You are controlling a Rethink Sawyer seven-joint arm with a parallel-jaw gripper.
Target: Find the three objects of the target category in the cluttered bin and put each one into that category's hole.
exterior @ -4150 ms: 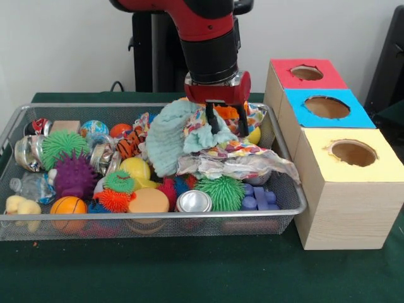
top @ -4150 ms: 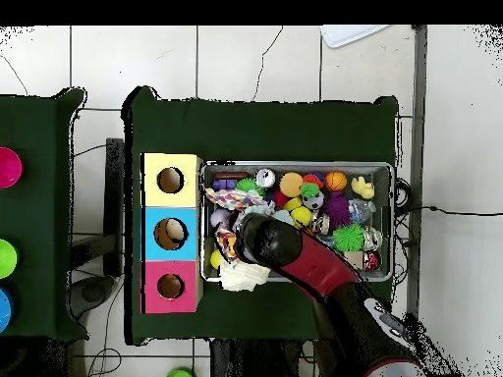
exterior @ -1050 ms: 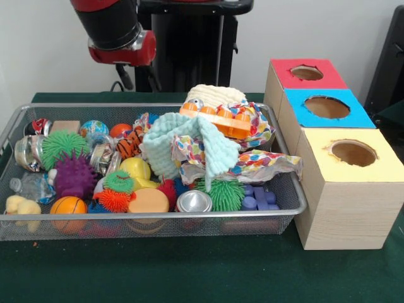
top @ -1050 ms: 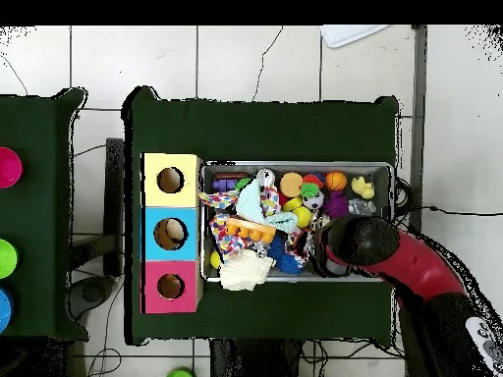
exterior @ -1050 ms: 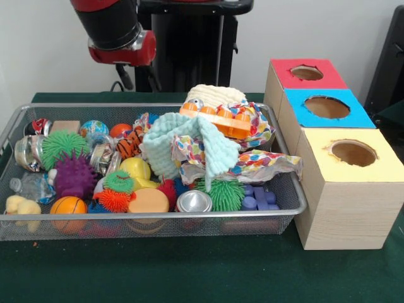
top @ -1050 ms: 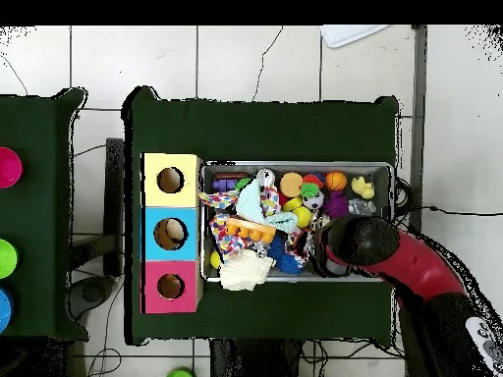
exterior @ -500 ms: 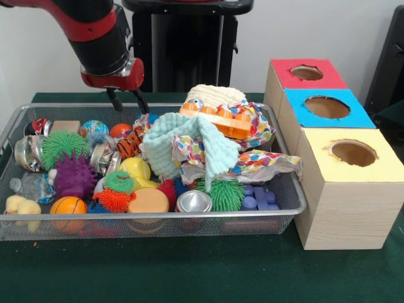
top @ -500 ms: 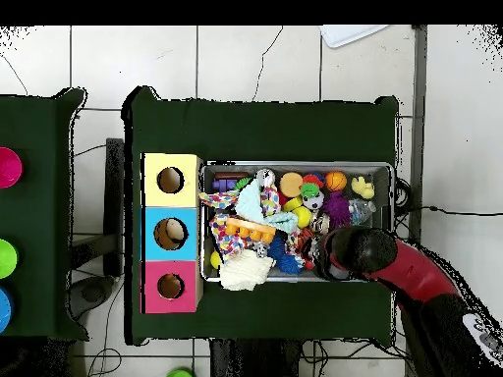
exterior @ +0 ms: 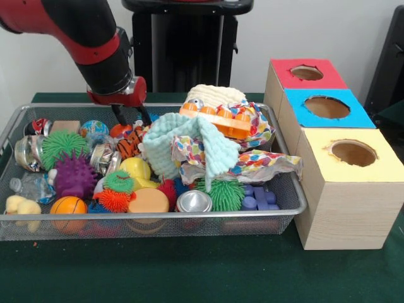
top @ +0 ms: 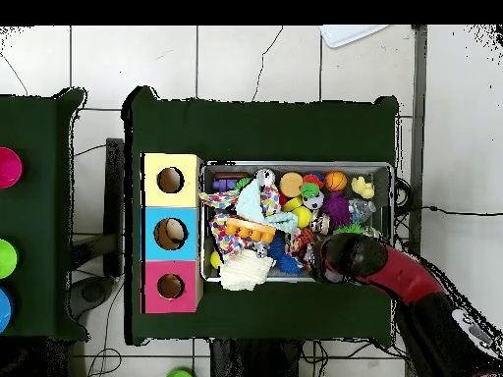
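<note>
Across the table, the gripper (exterior: 129, 116) hung with its two dark fingers parted, empty, just above the tiger-striped plush (exterior: 128, 144) in the wire bin (exterior: 287, 183). A pale yellow plush (exterior: 21, 206) lay in the bin's front-left corner. From overhead, the arm (top: 413, 290) covered the gripper; the red-surround hole (top: 170, 286) stood beside the bin.
</note>
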